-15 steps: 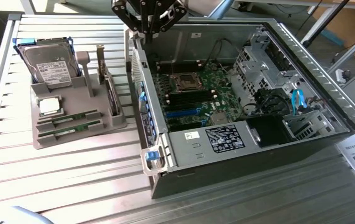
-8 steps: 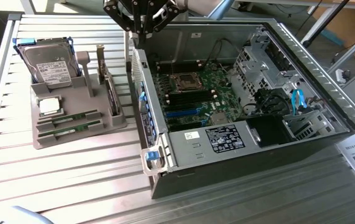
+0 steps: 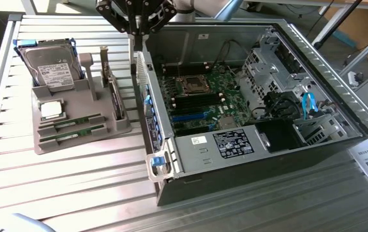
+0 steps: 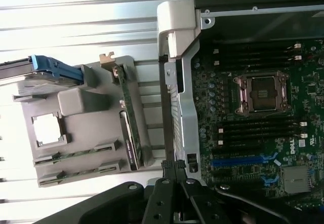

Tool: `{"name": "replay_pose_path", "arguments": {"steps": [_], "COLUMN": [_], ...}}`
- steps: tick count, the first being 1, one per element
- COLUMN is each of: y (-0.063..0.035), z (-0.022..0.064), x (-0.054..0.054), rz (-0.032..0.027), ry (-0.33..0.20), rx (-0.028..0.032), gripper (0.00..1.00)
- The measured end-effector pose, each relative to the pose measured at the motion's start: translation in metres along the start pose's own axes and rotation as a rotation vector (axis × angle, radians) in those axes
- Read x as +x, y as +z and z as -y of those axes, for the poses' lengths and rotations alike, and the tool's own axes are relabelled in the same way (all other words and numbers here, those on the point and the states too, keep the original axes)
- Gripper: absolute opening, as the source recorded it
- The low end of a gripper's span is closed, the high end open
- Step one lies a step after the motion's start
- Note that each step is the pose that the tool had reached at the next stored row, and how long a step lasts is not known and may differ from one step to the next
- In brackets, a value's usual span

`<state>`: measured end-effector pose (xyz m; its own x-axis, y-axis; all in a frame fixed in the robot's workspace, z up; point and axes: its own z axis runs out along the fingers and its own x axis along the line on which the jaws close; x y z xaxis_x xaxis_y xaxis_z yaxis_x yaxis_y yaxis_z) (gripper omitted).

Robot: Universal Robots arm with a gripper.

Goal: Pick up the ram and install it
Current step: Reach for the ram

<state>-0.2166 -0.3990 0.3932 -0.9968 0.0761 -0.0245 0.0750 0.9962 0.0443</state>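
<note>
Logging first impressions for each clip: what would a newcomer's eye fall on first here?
The open computer case on the exterior view's right, its green motherboard bare with an empty processor socket. On that view's left, a grey holder carries a hard drive and two ram sticks. The gripper hangs above between them, jaws shut.

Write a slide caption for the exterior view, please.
Shut gripper hangs over the edge of the open case; both ram sticks lie in the grey tray beside it.
</note>
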Motion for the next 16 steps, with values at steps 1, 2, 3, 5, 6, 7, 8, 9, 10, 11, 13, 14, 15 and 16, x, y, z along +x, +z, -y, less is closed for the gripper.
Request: {"name": "replay_pose_path", "arguments": {"steps": [1,2,3,5,6,7,8,9,10,11,13,14,15,16], "y": [0.0,-0.0001,-0.0002,-0.0003,-0.0004,-0.0005,-0.0005,-0.0006,-0.0007,-0.0007,-0.0008,-0.0009,-0.0009,-0.001], "z": [0.0002,0.0003,0.0005,0.0009,0.0011,0.0012,0.0014,0.0016,0.0017,0.0019,0.0022,0.0024,0.0026,0.0027], "x": [0.002,0.005,0.007,0.012,0.014,0.017,0.019,0.021,0.023,0.025,0.03,0.032,0.034,0.036], "rz": [0.0001,0.0001,0.0,0.0,-0.0001,-0.0001,-0.0001,0.0,0.0,0.0,0.0,0.0,0.0,0.0], "ry": [0.0,0.0,0.0,0.0,0.0,0.0,0.0,0.0,0.0,0.0,0.0,0.0,0.0,0.0], "rx": [-0.0001,-0.0001,0.0,-0.0001,0.0001,0.0,0.0,0.0,0.0,-0.0001,0.0,0.0,-0.0001,-0.0001], "gripper": [0.11,0.11,0.11,0.11,0.11,0.11,0.11,0.11,0.11,0.11,0.11,0.11,0.11,0.11]}}
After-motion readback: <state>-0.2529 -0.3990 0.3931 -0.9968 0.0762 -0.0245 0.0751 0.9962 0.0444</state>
